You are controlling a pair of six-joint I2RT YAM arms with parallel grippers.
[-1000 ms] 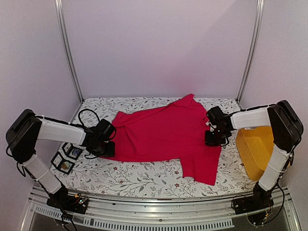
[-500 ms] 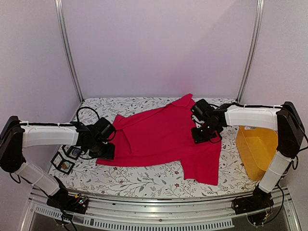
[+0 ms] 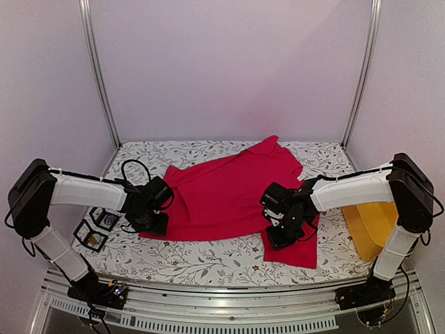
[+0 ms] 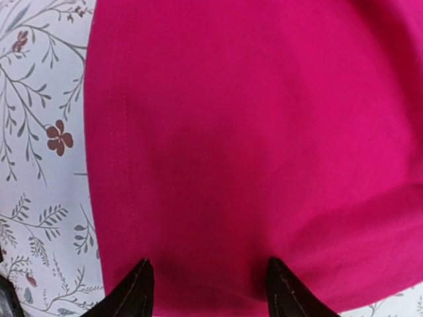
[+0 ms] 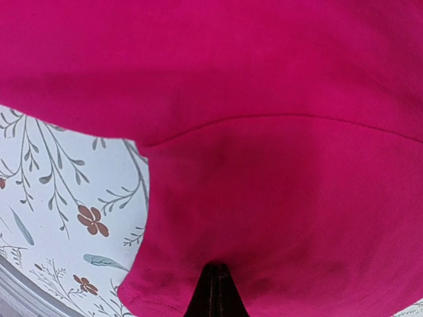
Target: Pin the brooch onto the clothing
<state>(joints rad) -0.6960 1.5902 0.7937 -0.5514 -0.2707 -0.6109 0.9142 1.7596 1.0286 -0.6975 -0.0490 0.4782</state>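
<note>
Left arm reaches low, left gripper [image 4: 207, 277] with fingertips spread apart. Right arm bends inward, right gripper [image 5: 215, 284] pointing down, fingertips pressed together.

Matt red cloth T-shirt [image 3: 222, 191], smooth printed tablecloth [image 3: 201, 255], smooth yellow plastic bin [image 3: 375, 228]

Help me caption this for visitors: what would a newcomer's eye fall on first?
The bright red T-shirt, spread across the middle of the flowered tablecloth, dominates the scene. Next come the left tool at the shirt's left edge and the right tool on its near right corner. A yellow bin sits at the far right.
</note>
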